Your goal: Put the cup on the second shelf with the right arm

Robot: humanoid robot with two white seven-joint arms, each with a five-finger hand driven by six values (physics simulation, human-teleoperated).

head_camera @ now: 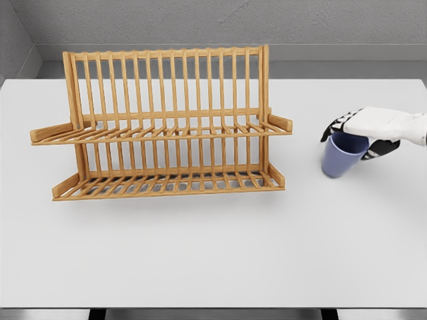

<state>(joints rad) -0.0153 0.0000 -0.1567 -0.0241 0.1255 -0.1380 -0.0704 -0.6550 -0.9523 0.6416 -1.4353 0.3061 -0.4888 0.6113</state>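
A blue-purple cup point(340, 158) stands on the white table point(213, 253) at the right, a little right of the rack. My right hand point(360, 137) reaches in from the right edge and is wrapped over the cup's rim, with dark fingers on both sides of it. The wooden two-tier rack point(163, 130) stands left of centre; its upper shelf point(167, 131) and lower shelf point(170, 181) are slatted and hold nothing. The left arm does not show.
The rack's tall slatted back rises behind both shelves. Short wooden side arms stick out at each shelf end, the nearest point(280, 123) about a hand's width left of the cup. The table's front edge runs along the bottom.
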